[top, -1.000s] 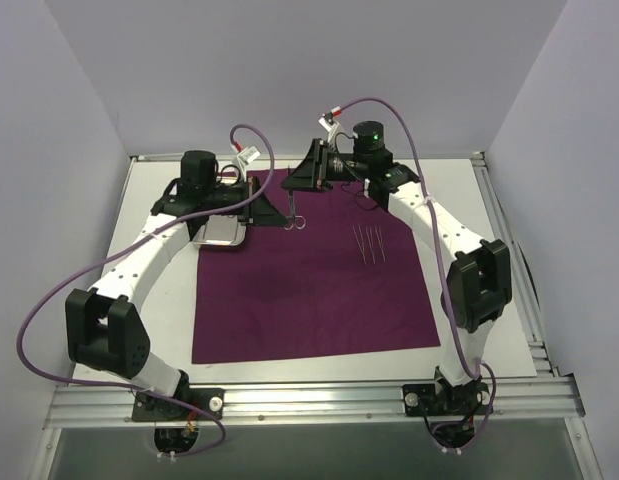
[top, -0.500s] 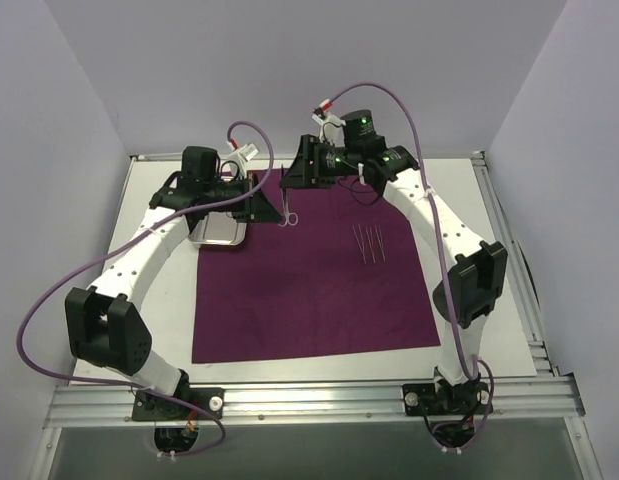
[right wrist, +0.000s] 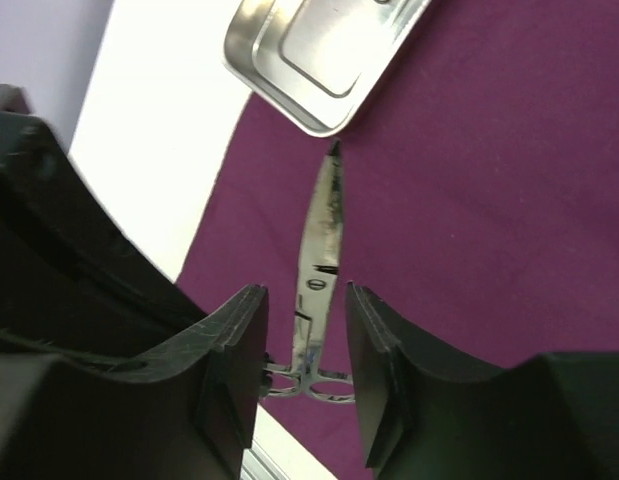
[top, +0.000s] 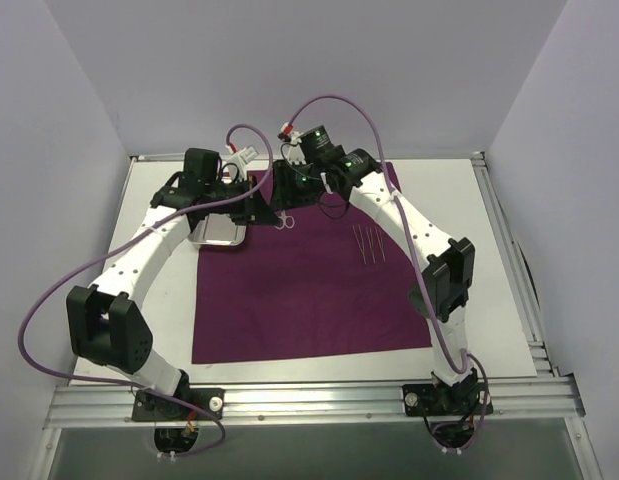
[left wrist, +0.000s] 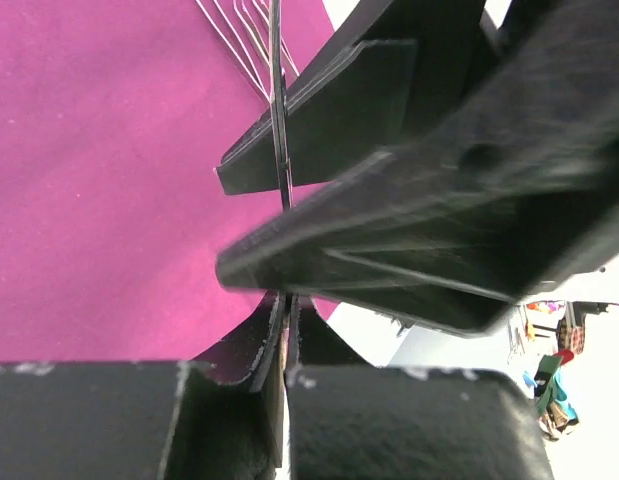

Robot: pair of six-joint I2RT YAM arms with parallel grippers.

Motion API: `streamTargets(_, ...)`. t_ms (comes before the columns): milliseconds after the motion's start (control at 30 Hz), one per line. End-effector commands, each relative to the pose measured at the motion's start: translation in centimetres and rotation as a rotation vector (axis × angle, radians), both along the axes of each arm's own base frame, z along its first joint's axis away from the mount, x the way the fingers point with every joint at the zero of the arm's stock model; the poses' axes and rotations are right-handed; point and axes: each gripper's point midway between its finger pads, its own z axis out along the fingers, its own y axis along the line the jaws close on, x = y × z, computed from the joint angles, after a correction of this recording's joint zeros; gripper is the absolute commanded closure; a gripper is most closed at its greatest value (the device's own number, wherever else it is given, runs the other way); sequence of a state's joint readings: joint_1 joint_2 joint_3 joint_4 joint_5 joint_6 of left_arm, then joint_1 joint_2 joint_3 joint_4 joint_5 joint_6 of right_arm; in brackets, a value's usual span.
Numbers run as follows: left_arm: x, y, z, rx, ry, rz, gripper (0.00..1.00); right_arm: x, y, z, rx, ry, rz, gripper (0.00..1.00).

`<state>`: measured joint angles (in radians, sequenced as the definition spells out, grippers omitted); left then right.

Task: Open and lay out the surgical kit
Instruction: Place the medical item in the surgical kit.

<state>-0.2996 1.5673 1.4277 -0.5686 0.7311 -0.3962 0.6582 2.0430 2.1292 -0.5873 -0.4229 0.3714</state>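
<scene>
The dark purple cloth (top: 309, 290) lies spread flat on the table. My left gripper (top: 261, 205) (left wrist: 286, 310) is shut on the ring-handled scissors (top: 282, 218) (left wrist: 280, 150) and holds them above the cloth's far left corner. My right gripper (top: 287, 187) (right wrist: 304, 292) is open, with a finger on each side of the scissors (right wrist: 324, 230) and not touching them. The steel tray (top: 217, 233) (right wrist: 329, 50) sits at the cloth's left edge, under my left arm. Slim tweezers (top: 369, 243) (left wrist: 239, 25) lie side by side on the cloth at the far right.
The white table (top: 489, 260) shows around the cloth, with a metal rail along the near edge (top: 309, 400). Purple cables (top: 339, 100) loop over both wrists. Grey walls close in the back and the sides.
My right arm has swung left, bringing its open jaws around the scissors. The scissors have shifted slightly left. My left arm has barely moved.
</scene>
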Motion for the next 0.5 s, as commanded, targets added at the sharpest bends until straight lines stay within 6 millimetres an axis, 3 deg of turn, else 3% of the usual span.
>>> streamTargets(0,1.0,-0.3,2.4,-0.013,-0.071,0.010,0.98,-0.1,-0.7,0.2,-0.075,-0.033,-0.023,0.64)
streamTargets(33,1.1,-0.3,2.2,-0.011,-0.065,0.011,0.98,0.0,-0.7,0.1,-0.085,-0.037,-0.023,0.66)
streamTargets(133,1.3,-0.3,2.0,-0.011,-0.052,0.012,0.98,-0.1,-0.7,0.0,-0.101,-0.043,-0.026,0.96)
streamTargets(167,1.4,-0.3,1.8,-0.003,-0.042,0.020,0.96,0.0,-0.8,-0.2,-0.108,-0.039,-0.034,1.00)
streamTargets(233,1.7,0.0,1.4,0.011,-0.028,0.036,0.73,0.3,-1.1,-0.4,-0.117,-0.042,-0.047,1.00)
streamTargets(267,1.7,0.1,1.1,0.023,-0.024,0.044,0.49,0.4,-1.3,-0.5,-0.125,-0.045,-0.054,1.00)
streamTargets(333,1.9,0.5,1.0,0.030,-0.026,0.057,0.41,0.7,-1.9,-1.1,-0.146,-0.035,-0.070,1.00)
streamTargets(467,2.5,2.8,0.5,0.063,-0.020,0.123,0.37,2.5,-5.3,-3.5,-0.223,0.000,-0.146,1.00)
